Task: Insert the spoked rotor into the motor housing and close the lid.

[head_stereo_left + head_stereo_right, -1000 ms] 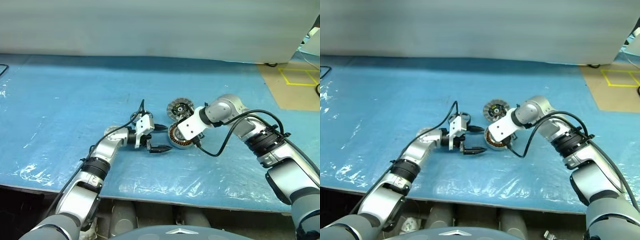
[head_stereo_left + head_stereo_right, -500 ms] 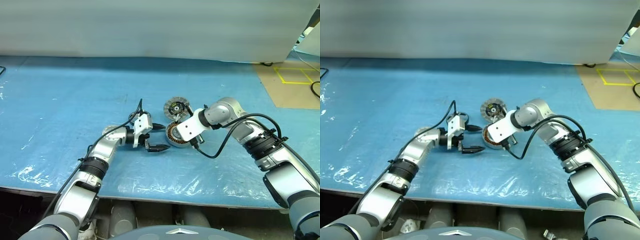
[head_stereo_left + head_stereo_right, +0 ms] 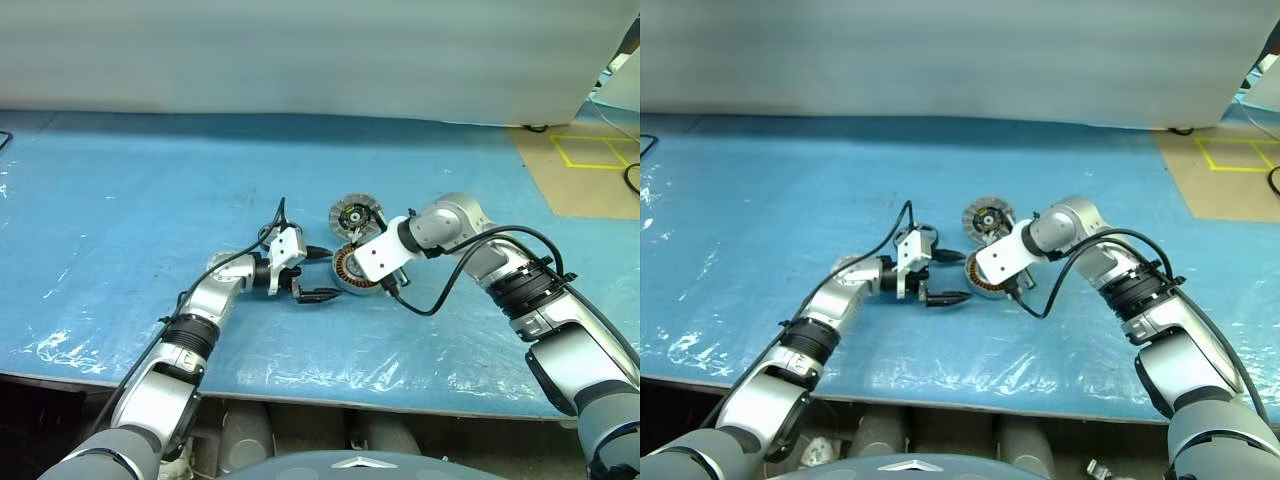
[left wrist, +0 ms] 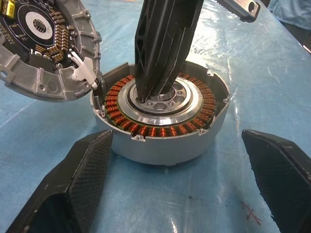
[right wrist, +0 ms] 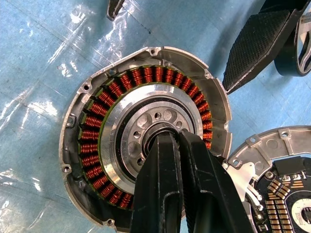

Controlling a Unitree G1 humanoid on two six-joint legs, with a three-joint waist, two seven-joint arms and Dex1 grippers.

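Pressing its two black fingers together, the right gripper (image 5: pixel 177 141) points down into the dark centre bore of the motor housing (image 4: pixel 160 119), its tips on the silver hub with nothing caught between them. The left gripper (image 4: pixel 180 179) stands spread wide and empty, both carbon-weave fingers just short of the housing and clear of its wall. Just beyond the right gripper's tips, touching the housing's rim, lies the lid (image 4: pixel 41 46), inner face up, showing a dark circuit board with small brownish-gold parts. Behind one left finger in the right wrist view a thin dark ring with a slim silvery spoke shows, probably the spoked rotor (image 5: pixel 302 41), though too little of it is visible to be sure.

The housing looks like solid metal: heavy for its size, stiff and smooth. Its copper coil windings (image 5: pixel 121 87) seem the delicate part, so a hold belongs across the outer wall, which the left fingers already point towards. The rotor would be light and easily bent at its spokes; the rim is probably the safer place to pinch. The lid's exposed board should be left untouched, taken by its ribbed edge.
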